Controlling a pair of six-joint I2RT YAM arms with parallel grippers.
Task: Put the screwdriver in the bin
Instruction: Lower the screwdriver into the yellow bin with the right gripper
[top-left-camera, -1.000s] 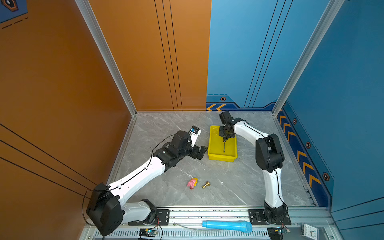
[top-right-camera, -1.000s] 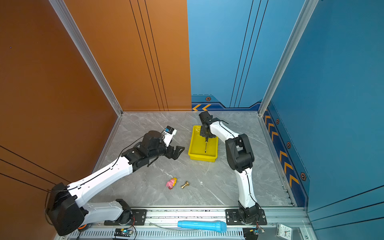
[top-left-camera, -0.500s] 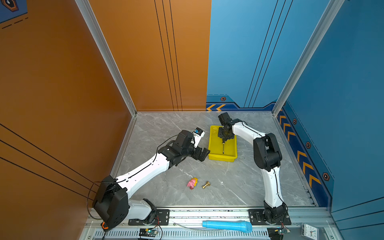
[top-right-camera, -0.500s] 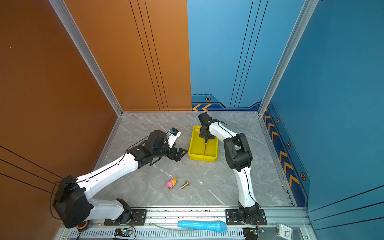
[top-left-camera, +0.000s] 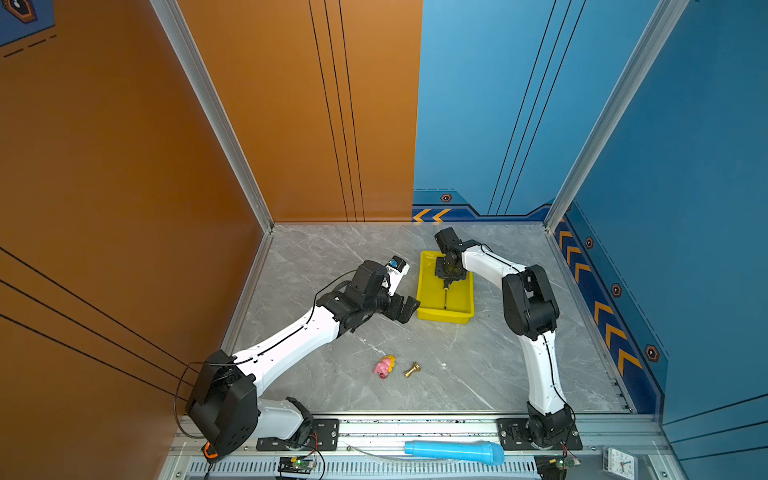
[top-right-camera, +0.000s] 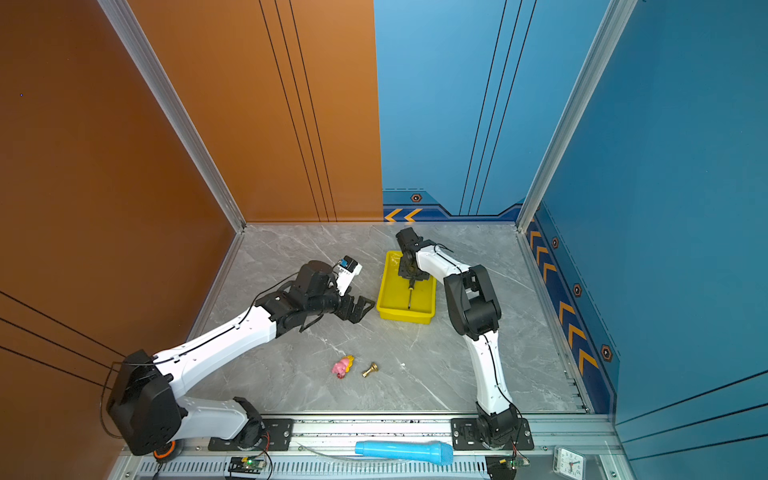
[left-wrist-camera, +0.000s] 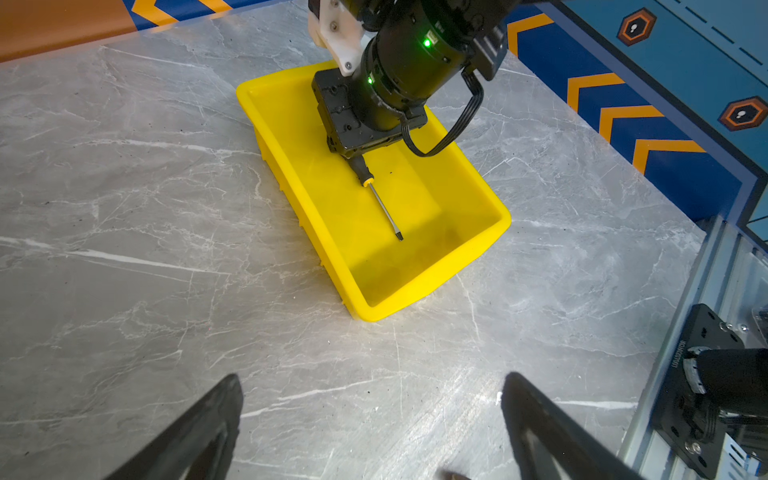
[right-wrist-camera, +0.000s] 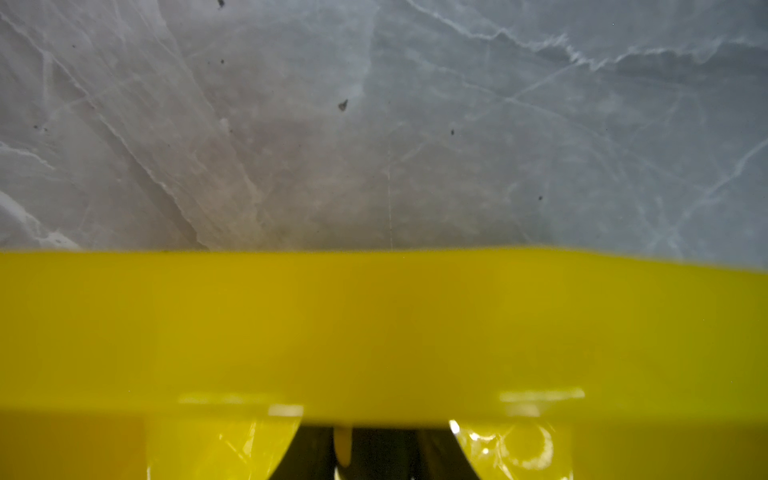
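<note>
Carrying everything, grey marble desk (top-left-camera: 478, 365) fills lower frame | bin (top-left-camera: 428, 309) sits centre-right in both top views | left pincer (top-left-camera: 405, 307), jaws spread and empty, just left of bin | right pincer (left-wrist-camera: 353, 160) closed, apparently on handle, its tips hidden | screwdriver (left-wrist-camera: 386, 212) inside bin, shaft along floor.
</note>
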